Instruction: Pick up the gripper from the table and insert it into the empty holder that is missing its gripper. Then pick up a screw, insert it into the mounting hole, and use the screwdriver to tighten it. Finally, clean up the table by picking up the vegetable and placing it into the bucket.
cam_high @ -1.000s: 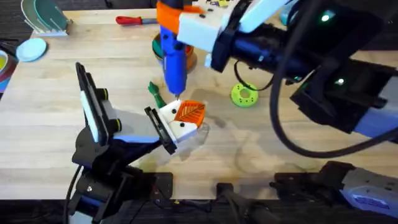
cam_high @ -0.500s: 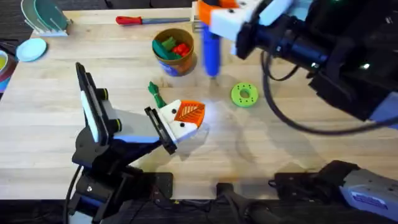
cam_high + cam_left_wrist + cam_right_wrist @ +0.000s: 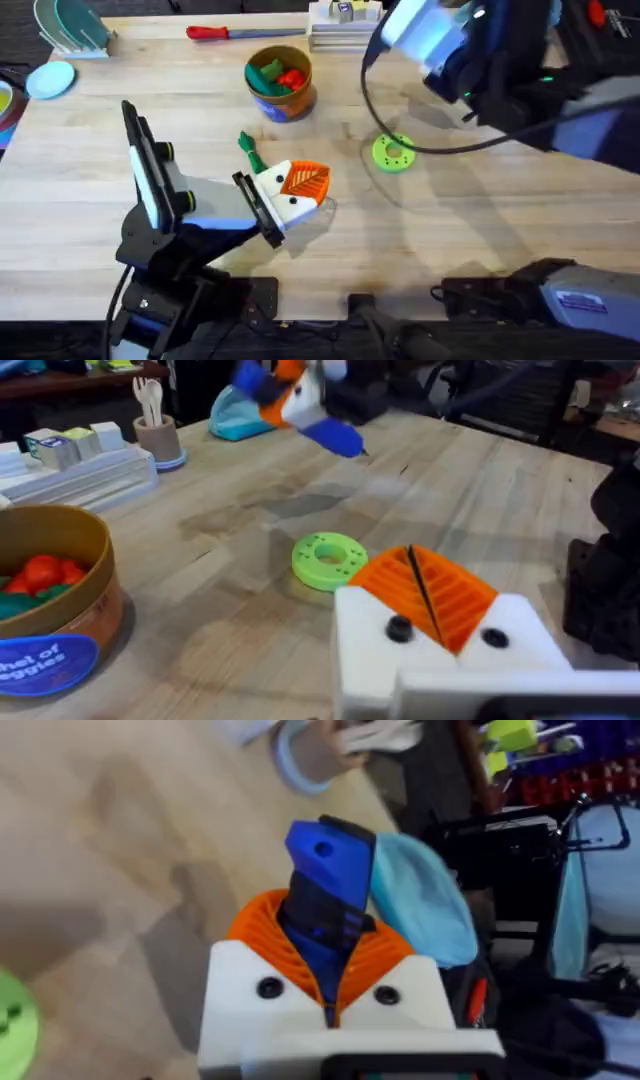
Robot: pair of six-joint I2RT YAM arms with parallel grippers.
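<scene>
A pale wooden table (image 3: 480, 240) carries the scene, with a dish rack (image 3: 68, 25) and a blue plate (image 3: 50, 78) at its far left edge.

The orange gripper (image 3: 305, 179) sits in the white holder (image 3: 276, 193) at the tip of the left gripper (image 3: 316, 188), low over the middle of the table. The left wrist view adds what the overhead cannot: two ribbed orange pads (image 3: 455, 600) pressed face to face with a thin dark seam between them, and a dark screw head on each white base. Which pad is the fitted one I cannot tell.

The vegetable (image 3: 249, 150) lies on the wood just beside the holder, on its far left side. Beyond it stands the bucket (image 3: 281, 84), already holding green and red toy pieces. A lime-green disc (image 3: 393, 153) lies to the right, well apart from the bucket, and a red-handled screwdriver (image 3: 220, 32) rests along the far edge.

The right gripper (image 3: 325, 945) is raised at the far right. Its wrist view shows the fingers clamped on a blue screwdriver (image 3: 325, 885); from the left wrist that tool (image 3: 335, 432) hangs tilted above the table.
</scene>
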